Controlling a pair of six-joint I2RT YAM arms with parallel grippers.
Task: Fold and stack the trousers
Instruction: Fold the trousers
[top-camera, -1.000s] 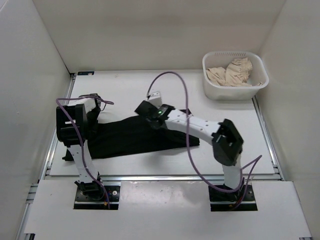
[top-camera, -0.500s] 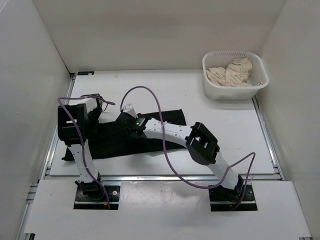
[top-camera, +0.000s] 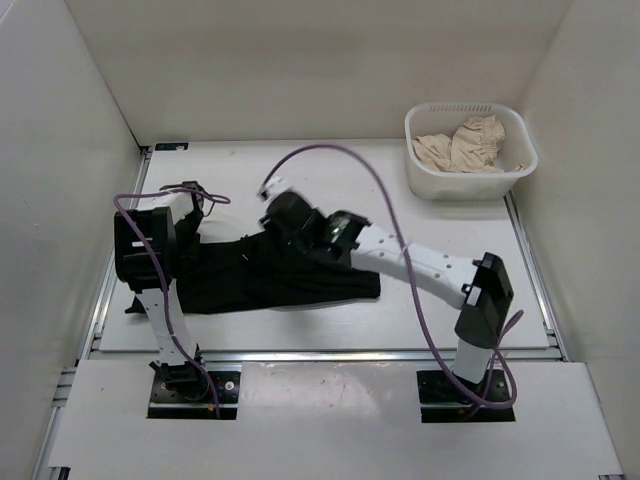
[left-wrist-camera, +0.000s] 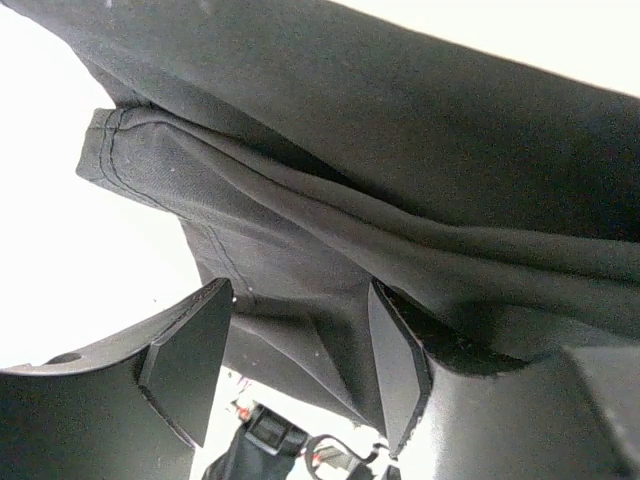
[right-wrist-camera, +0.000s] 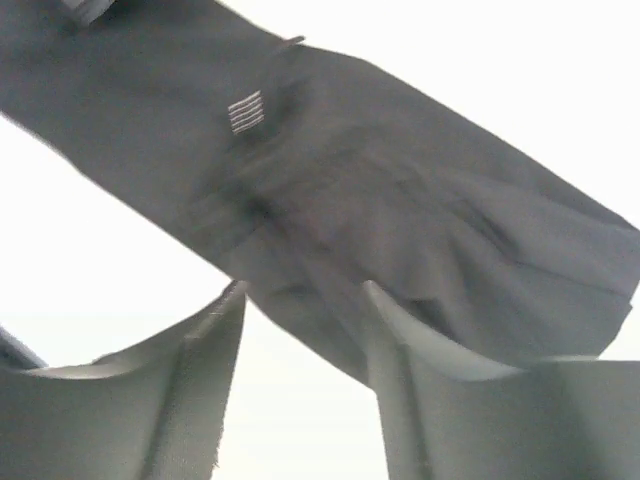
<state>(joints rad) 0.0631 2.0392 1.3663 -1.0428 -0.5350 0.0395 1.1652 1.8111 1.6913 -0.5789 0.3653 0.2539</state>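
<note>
Right arm (top-camera: 420, 262) stretches left across the trousers (top-camera: 250, 280), right gripper (right-wrist-camera: 300, 295) spread, apparently empty.

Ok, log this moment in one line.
trousers on table | left gripper open at their edge | right gripper open above them

White flat bench (top-camera: 250, 170), plain pale back wall (top-camera: 300, 70), pale left wall (top-camera: 60, 180), pale right wall (top-camera: 590, 200), silver metal rail (top-camera: 330, 355) along the near edge, white board (top-camera: 330, 400) in front, white basket (top-camera: 470, 185) in the far right corner, soft even light
</note>
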